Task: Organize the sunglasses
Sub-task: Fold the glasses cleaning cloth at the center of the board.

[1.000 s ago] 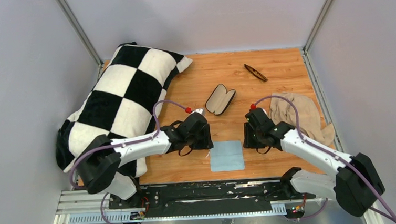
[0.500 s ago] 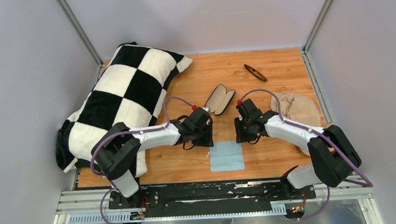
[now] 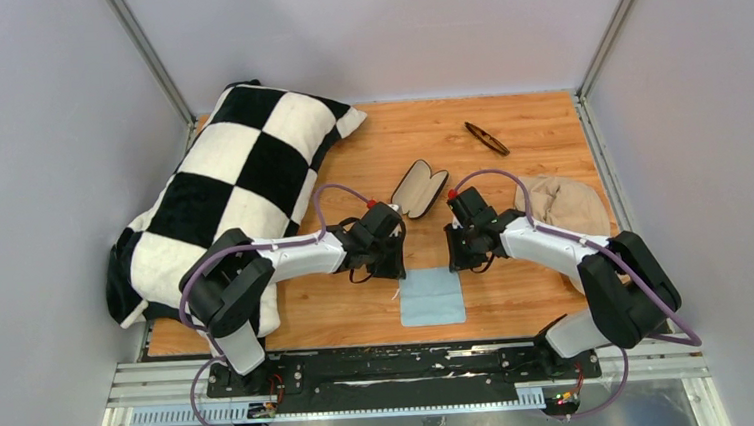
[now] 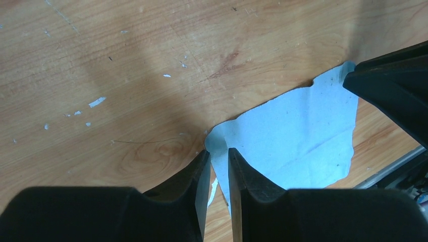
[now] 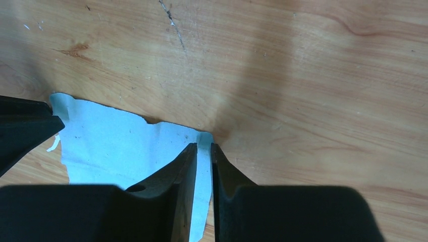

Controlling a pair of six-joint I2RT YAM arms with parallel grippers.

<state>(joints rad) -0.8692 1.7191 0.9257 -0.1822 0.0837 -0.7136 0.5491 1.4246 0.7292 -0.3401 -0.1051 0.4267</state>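
The sunglasses [image 3: 486,137] lie folded at the far right of the wooden table, away from both arms. The black case [image 3: 420,188] lies open mid-table, beige lining up. The light blue cloth [image 3: 432,296] lies flat near the front edge. My left gripper [image 3: 395,270] is down at its far left corner and my right gripper [image 3: 457,264] at its far right corner. In the left wrist view the jaws of the left gripper [image 4: 218,151] straddle the cloth [image 4: 292,136] corner with a narrow gap. The right gripper [image 5: 203,146] likewise straddles a corner of the cloth [image 5: 116,146].
A large black-and-white checked pillow [image 3: 241,192] covers the left side of the table. A crumpled beige cloth [image 3: 563,205] lies at the right, partly under the right arm. Grey walls close in the back and both sides.
Both arms have reached inward and down onto the cloth's far corners. Both pairs of jaws have narrowed around those corners.
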